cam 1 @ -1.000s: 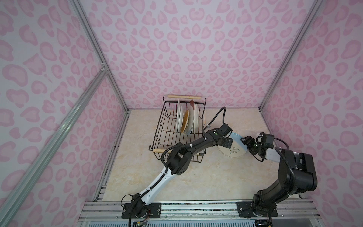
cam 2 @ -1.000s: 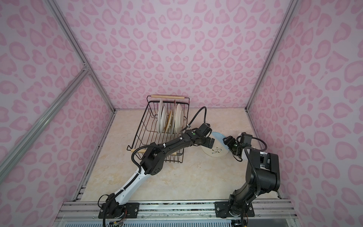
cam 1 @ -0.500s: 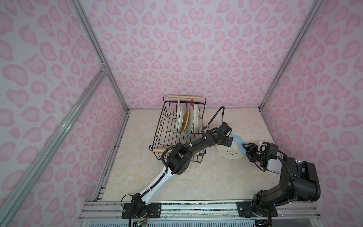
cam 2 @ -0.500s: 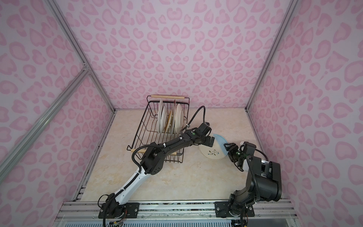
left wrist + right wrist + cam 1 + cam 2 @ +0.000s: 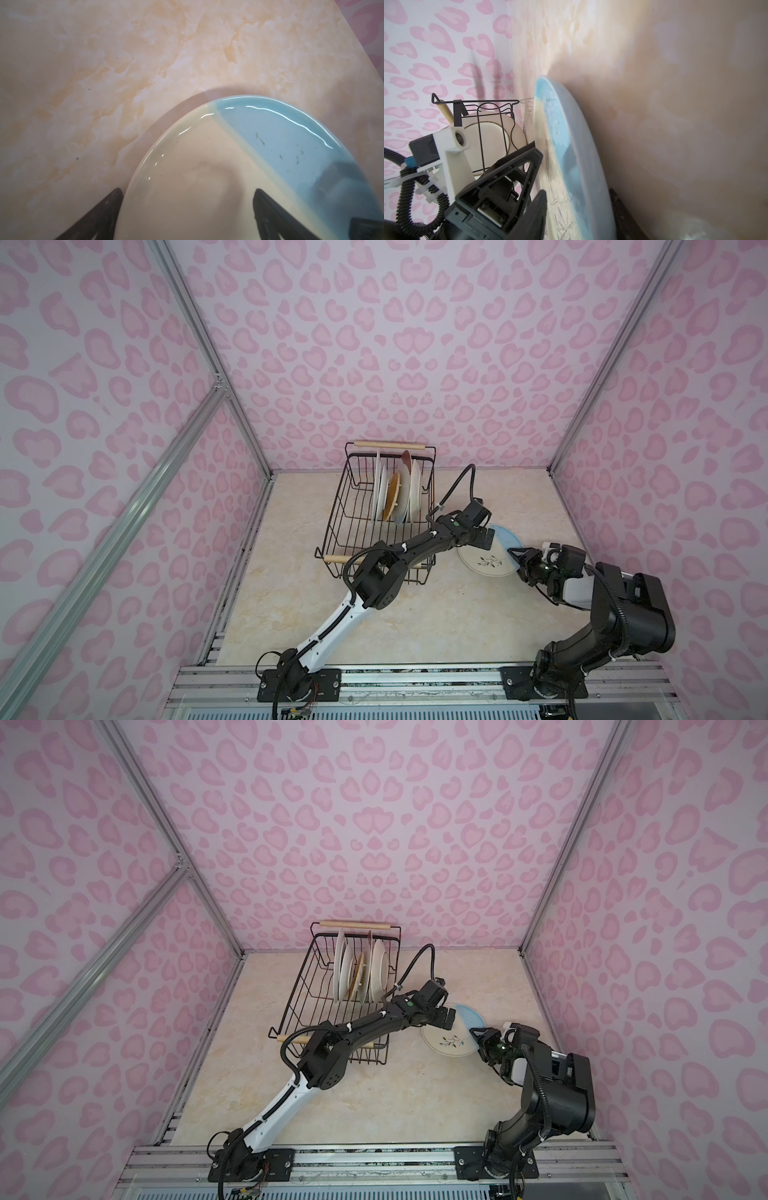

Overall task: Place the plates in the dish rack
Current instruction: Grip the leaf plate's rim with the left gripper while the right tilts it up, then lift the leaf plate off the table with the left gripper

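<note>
Resting on the beige marbled tabletop [image 5: 415, 614] just right of the black wire dish rack [image 5: 340, 506], round cream-and-blue sprig plate [image 5: 486, 563], left gripper [image 5: 483, 538] spread wide over its rack-side edge, right gripper [image 5: 514, 556] astride the opposite rim, clamped or not unclear, bare table in front.

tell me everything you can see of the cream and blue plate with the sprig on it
The plate is round, shallow and glossy, ceramic by its look: cream with a dark leafy sprig, one side pale blue with faint dark marks. It lies face up on the marbled table beside the dish rack, outside it. The open left gripper is over its rack-side edge; the right gripper straddles its opposite rim, grip unclear.
</note>
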